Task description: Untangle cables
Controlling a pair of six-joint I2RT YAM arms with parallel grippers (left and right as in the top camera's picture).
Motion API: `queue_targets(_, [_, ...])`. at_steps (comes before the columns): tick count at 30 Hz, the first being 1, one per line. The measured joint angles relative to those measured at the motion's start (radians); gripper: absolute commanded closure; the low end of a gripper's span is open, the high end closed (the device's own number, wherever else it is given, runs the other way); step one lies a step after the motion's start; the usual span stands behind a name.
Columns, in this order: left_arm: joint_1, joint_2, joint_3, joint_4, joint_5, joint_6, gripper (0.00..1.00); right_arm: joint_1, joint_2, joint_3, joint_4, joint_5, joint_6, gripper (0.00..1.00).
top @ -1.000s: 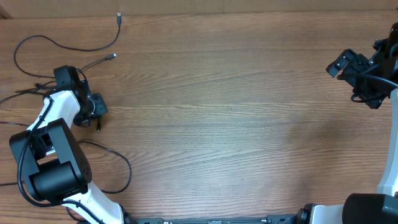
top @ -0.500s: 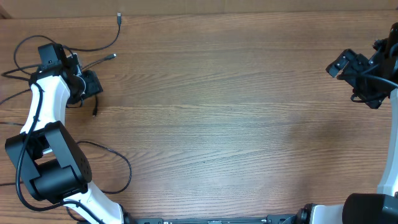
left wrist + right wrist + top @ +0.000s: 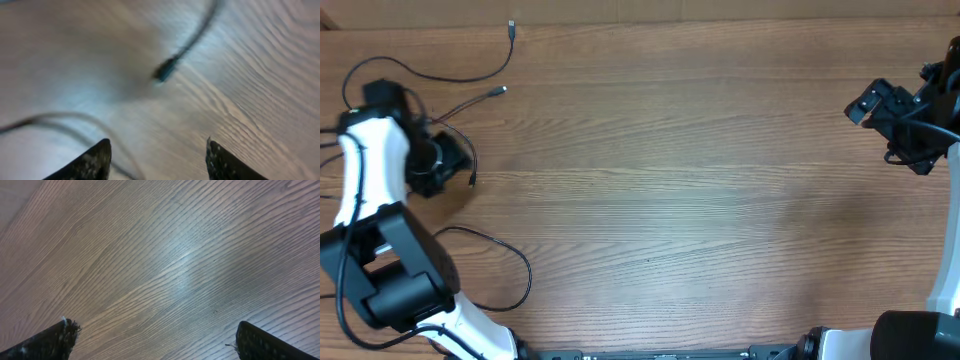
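The left gripper [image 3: 157,152], spread and empty, is hovering by the cables [image 3: 496,93], 1 plug [image 3: 165,69] just ahead; the right gripper [image 3: 152,332], also spread, is sitting far off.

The left arm [image 3: 350,175] has smooth white shells between bulky black joint housings [image 3: 405,285], with a thin black wire [image 3: 356,195] running along the white part. The right arm [image 3: 950,250] is alike: white shell, black round base [image 3: 920,335]. The right gripper [image 3: 152,340] has black wedge-shaped fingertips [image 3: 52,341] flecked with pale specks, possibly wear or dust.
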State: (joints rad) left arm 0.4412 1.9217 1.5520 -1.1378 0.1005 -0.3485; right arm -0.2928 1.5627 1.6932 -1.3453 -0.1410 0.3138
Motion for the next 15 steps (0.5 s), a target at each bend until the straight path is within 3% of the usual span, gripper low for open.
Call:
queue_targets(6, [0.067, -0.002, -0.073, 0.000, -0.015, -0.114, 0.38, 0.000, 0.000, 0.000, 0.000, 0.000, 0.000, 0.00])
queue_targets(15, [0.063, -0.002, -0.266, 0.070, -0.015, -0.177, 0.39, 0.000, 0.000, 0.000, -0.001, 0.000, 0.000, 0.00])
